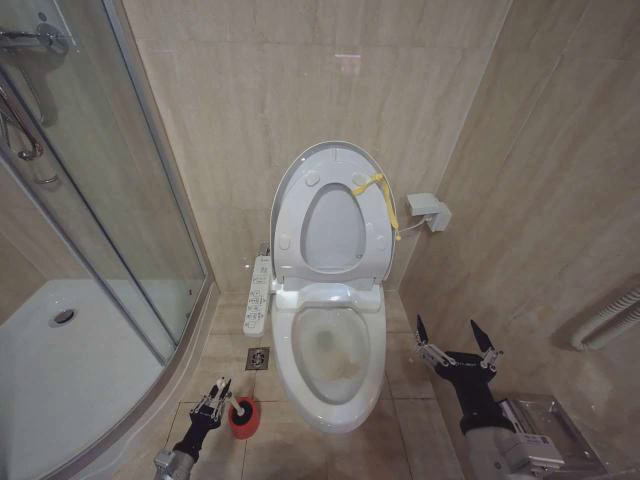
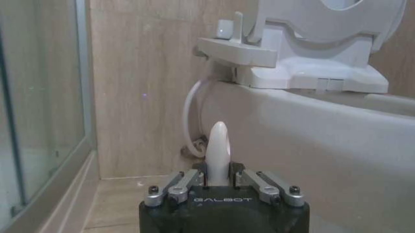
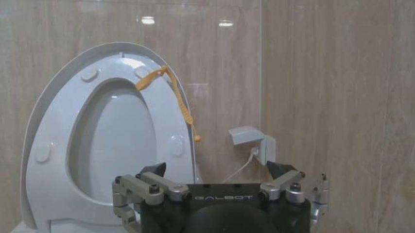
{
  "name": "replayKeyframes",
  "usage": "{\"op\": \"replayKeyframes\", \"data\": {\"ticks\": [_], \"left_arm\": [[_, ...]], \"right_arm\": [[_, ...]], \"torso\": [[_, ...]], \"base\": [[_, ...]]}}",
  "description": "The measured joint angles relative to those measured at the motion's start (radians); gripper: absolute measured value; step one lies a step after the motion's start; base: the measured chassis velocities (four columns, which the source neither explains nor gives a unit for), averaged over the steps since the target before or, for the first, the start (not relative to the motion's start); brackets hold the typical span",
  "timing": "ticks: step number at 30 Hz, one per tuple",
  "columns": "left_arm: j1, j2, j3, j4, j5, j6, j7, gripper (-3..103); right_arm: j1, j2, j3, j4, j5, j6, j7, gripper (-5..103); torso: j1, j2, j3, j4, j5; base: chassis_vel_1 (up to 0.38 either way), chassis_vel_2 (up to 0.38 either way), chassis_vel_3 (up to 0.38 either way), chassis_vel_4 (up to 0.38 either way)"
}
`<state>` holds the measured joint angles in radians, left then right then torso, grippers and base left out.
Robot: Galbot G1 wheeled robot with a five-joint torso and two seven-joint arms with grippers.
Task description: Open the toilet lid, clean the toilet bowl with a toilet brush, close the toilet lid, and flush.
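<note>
- Nearest us in the left wrist view, our left gripper (image 2: 219, 187) is clenched on the slim white stick handle of the toilet brush (image 2: 218, 150); the handle's rounded tip rises between the metal fingers (image 2: 176, 187); the white outer wall of the toilet stands just beyond it
- From the head view, that left gripper (image 1: 213, 397) sits low on the tiled floor to the left of the toilet, right at the small red cup holder (image 1: 243, 417); the brush's bristle head is hidden, so we cannot tell how deep it sits in the cup
- Our right gripper (image 1: 455, 343) hangs to the right of the toilet, near the beige tiled wall; its dark fingers (image 1: 421, 333) are spread wide and hold nothing
- The large white glossy plastic toilet lid (image 1: 300, 175) stands raised against the back wall, the ring-shaped seat (image 1: 378, 235) lifted against it; a yellow cord (image 1: 385, 198) hangs from the upper right edge
- The white oval ceramic toilet bowl (image 1: 330, 350) lies uncovered below, between the two grippers; a yellowish stain shows on its inner wall
- A white control panel (image 1: 258, 295) juts out on the toilet's left side; a glass shower enclosure (image 1: 90, 200) stands further left
</note>
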<state>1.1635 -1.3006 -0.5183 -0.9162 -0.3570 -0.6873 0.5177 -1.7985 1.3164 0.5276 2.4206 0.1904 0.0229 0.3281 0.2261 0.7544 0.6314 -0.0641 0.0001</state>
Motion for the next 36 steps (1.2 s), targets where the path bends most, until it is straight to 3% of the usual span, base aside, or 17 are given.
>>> {"op": "replayKeyframes", "data": {"ticks": [17,32,36], "left_arm": [[0.086,0.017,-0.058,-0.071,0.015,-0.008,-0.001,22],[0.202,0.020,-0.108,-0.342,-0.017,0.031,-0.004,22],[0.273,0.022,-0.140,-0.515,-0.060,0.050,-0.009,22]], "right_arm": [[0.000,0.000,0.000,0.000,0.000,0.000,0.000,100],[0.000,0.000,0.000,0.000,0.000,0.000,0.000,100],[0.000,0.000,0.000,0.000,0.000,0.000,0.000,100]], "torso": [[0.000,0.000,0.000,0.0001,-0.0002],[0.000,0.000,0.000,0.0000,-0.0002],[0.000,0.000,0.000,0.0000,-0.0001]], "base": [[0.000,0.000,0.000,0.000],[0.000,0.000,0.000,0.000],[0.000,0.000,0.000,0.000]]}}
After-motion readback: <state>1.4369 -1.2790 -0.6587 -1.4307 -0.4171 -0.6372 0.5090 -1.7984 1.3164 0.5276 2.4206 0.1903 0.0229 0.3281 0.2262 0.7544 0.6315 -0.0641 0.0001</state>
